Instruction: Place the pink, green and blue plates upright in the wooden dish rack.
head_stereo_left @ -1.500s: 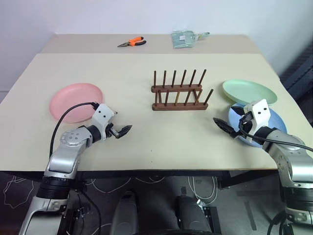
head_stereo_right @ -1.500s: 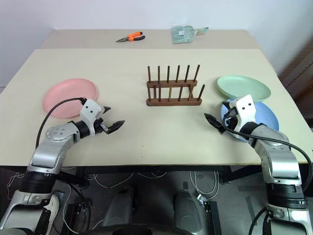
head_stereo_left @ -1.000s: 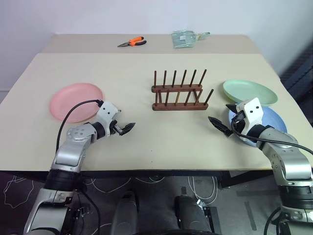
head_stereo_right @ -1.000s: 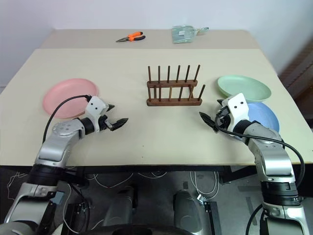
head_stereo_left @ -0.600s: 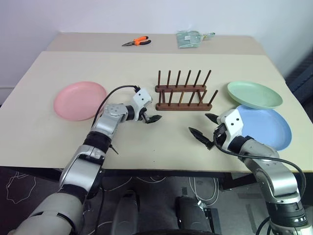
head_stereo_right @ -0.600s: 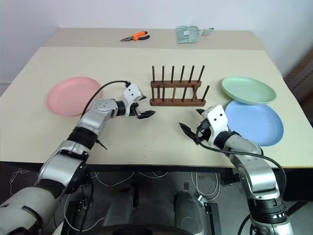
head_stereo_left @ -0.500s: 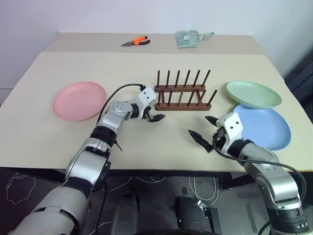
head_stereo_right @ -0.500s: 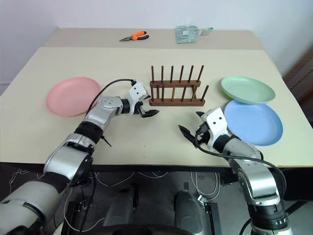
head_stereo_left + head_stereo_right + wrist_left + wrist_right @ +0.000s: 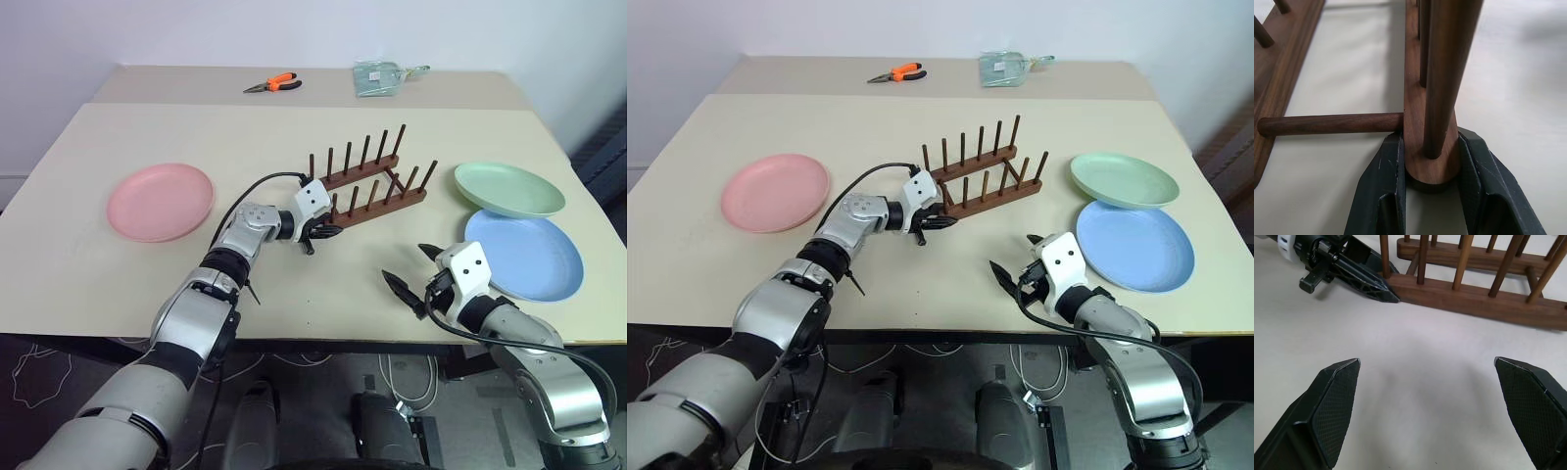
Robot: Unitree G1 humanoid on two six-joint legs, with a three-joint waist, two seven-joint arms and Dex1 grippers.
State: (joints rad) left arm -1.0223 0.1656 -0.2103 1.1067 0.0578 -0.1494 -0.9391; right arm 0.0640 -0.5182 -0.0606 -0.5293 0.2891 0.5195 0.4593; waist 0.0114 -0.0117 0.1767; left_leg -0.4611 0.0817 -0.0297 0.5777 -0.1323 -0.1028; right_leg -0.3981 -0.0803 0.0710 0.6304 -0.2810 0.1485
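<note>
The wooden dish rack stands mid-table, skewed, with its right end swung toward the back. My left gripper is shut on the left end of the rack's near rail, one finger on each side of it. The pink plate lies flat at the left. At the right, the green plate lies flat behind the blue plate. My right gripper is open near the table's front edge, in front of the rack, holding nothing. Its fingertips are spread wide over bare table.
Orange-handled pliers and a clear packet lie on the far strip of the table. The tabletop is bare between the pink plate and the rack.
My left gripper reached the rack's left end and shut on the near rail. The rack has turned from square to skewed. The right gripper stayed open and moved left, off the blue plate.
</note>
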